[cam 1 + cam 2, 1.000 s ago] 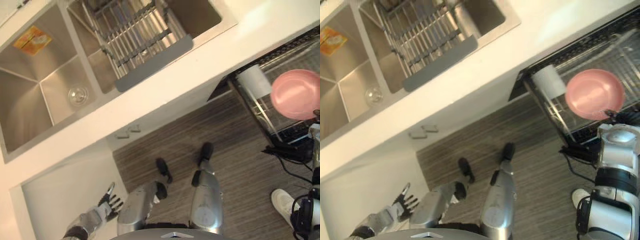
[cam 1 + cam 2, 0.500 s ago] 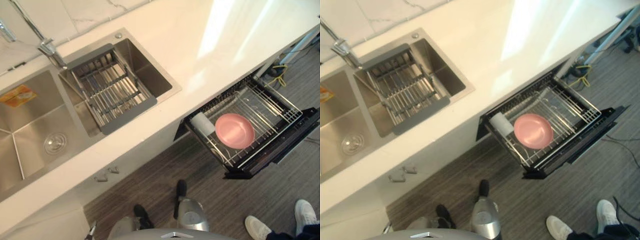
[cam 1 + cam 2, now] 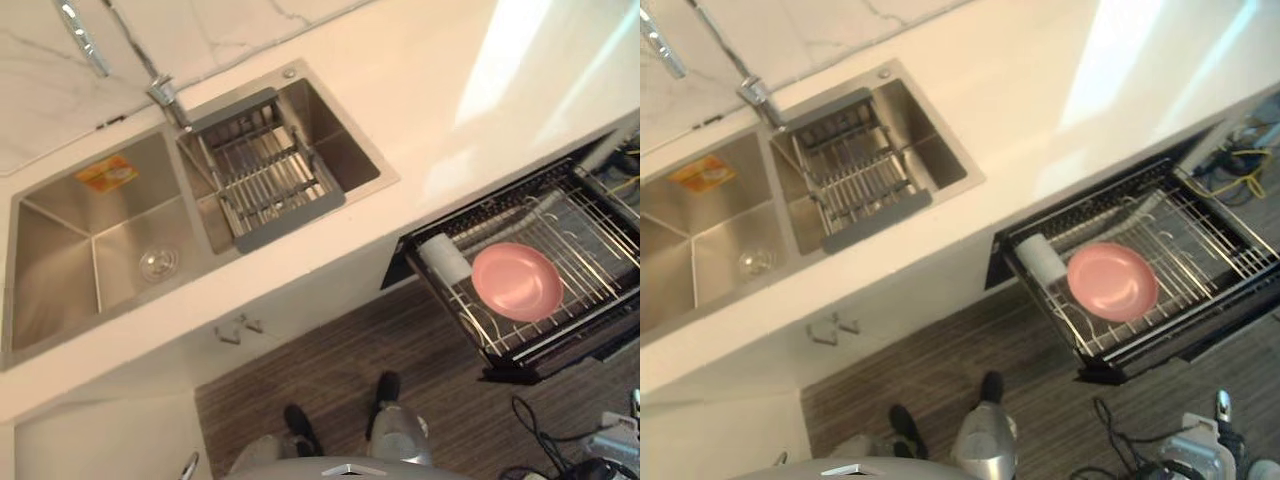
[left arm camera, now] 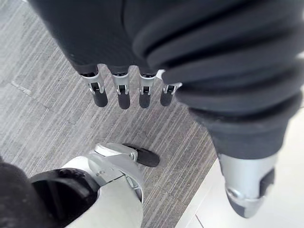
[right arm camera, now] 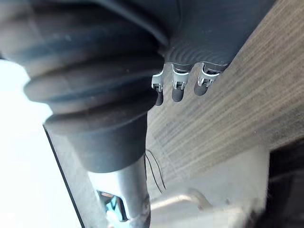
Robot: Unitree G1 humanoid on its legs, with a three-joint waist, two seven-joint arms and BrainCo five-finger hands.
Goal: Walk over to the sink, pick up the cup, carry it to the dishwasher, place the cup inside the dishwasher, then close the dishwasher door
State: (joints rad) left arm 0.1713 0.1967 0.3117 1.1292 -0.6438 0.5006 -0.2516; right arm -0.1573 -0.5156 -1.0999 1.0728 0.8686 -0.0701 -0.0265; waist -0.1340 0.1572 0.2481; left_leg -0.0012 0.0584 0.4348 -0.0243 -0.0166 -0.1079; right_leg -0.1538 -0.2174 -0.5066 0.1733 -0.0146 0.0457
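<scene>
1 cup (image 3: 443, 258), 1 pink plate (image 3: 517, 281) in rack (image 3: 585, 235) | 2 basins (image 3: 60, 270) | L hand (image 4: 122, 94), R hand (image 5: 176, 90) both slack

A floor (image 3: 330, 350) of striped wood-grain planks lies below the fingers (image 4: 123, 97) of the left hand (image 4: 156, 42) and reaches ahead of them to white cabinet fronts (image 3: 300, 300) with two small metal handles (image 3: 230, 333). Farther from the fingers, a pale countertop (image 3: 400, 60) carries a bright patch of light (image 3: 500, 60). Behind it stands a white, marble-veined wall (image 3: 230, 30).
</scene>
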